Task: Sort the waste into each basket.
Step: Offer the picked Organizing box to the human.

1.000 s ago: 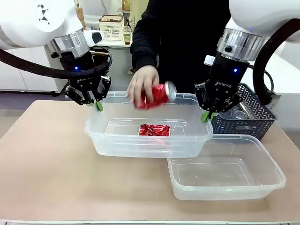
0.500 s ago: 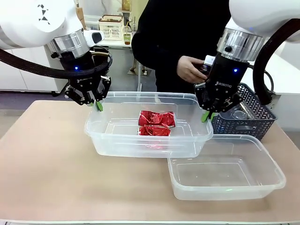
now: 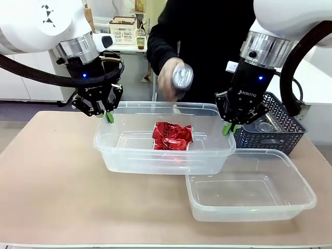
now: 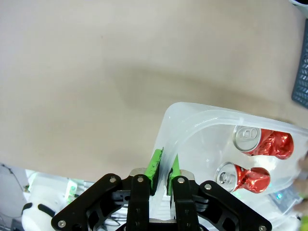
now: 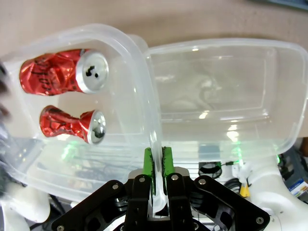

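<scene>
Left hand (image 3: 108, 116) clamped far tub (image 3: 155, 161) at 9 o'clock rim; right hand (image 3: 228, 128) clamped 3 o'clock rim. Two red cans (image 3: 173, 137) lay mid-tub, free floor toward both end walls.

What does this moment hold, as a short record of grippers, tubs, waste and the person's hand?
left gripper: shut on the far tub's left rim
right gripper: shut on that tub's right rim
crushed red cans: two, lying inside the far tub
near tub: at the robot's right, holds no waste
person's hand: above the far tub, holding a blurred silver-ended item
</scene>
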Robot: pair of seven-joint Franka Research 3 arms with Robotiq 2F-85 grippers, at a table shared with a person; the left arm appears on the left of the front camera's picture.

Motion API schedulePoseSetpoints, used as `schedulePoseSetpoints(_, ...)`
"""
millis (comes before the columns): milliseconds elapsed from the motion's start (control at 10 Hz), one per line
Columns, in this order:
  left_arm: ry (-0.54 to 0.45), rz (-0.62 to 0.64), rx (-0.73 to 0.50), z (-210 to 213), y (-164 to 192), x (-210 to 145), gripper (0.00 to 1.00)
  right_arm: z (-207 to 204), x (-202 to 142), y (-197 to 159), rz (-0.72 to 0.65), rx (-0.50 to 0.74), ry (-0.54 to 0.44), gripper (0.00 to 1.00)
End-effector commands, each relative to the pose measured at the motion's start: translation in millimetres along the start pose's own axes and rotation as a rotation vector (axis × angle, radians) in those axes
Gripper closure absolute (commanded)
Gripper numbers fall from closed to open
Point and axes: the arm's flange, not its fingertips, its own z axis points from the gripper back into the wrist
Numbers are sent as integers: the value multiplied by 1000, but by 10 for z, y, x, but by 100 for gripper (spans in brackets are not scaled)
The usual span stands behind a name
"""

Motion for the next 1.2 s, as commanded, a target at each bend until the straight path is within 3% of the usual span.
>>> schedulePoseSetpoints(0, -2, 13, -13, 57, -9, 16, 91, 20, 17, -14, -4, 10, -3, 91)
schedulePoseSetpoints(1100, -2, 13, -13, 57, -9, 16, 91, 20, 17, -14, -4, 10, -3, 91)
